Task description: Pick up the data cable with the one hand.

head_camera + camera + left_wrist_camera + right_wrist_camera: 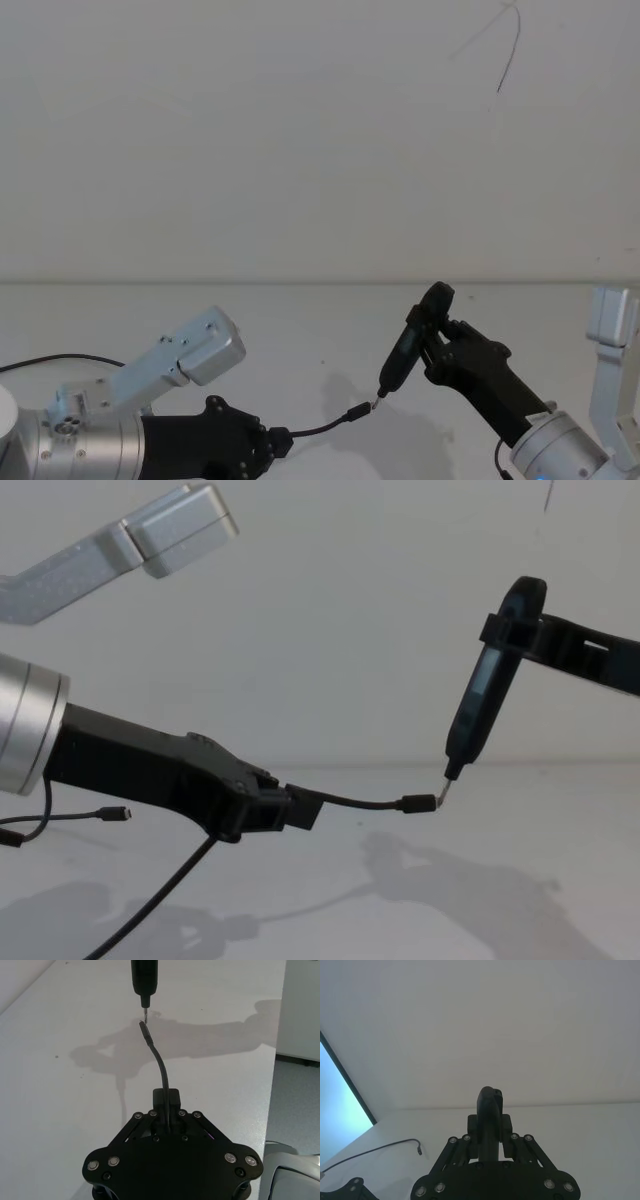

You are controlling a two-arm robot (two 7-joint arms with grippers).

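Observation:
The data cable (365, 802) is a thin black lead with a small plug (418, 803) and a silver tip. My left gripper (298, 808) is shut on it just behind a short free length, holding it above the white table. The rest of the cable hangs down toward the table (160, 895). In the left wrist view the cable (161, 1067) curves away from the left gripper (166, 1099) to its plug (144, 1030). My right gripper (440, 352) is shut on a slim black pen-like tool (408, 345). The tool's metal tip sits right at the plug (358, 411).
A thinner black wire (70, 817) with a tiny plug lies on the table at the left, seen as the thin wire (380, 1149) in the right wrist view. The table edge (272, 1085) runs close by. A plain wall stands behind.

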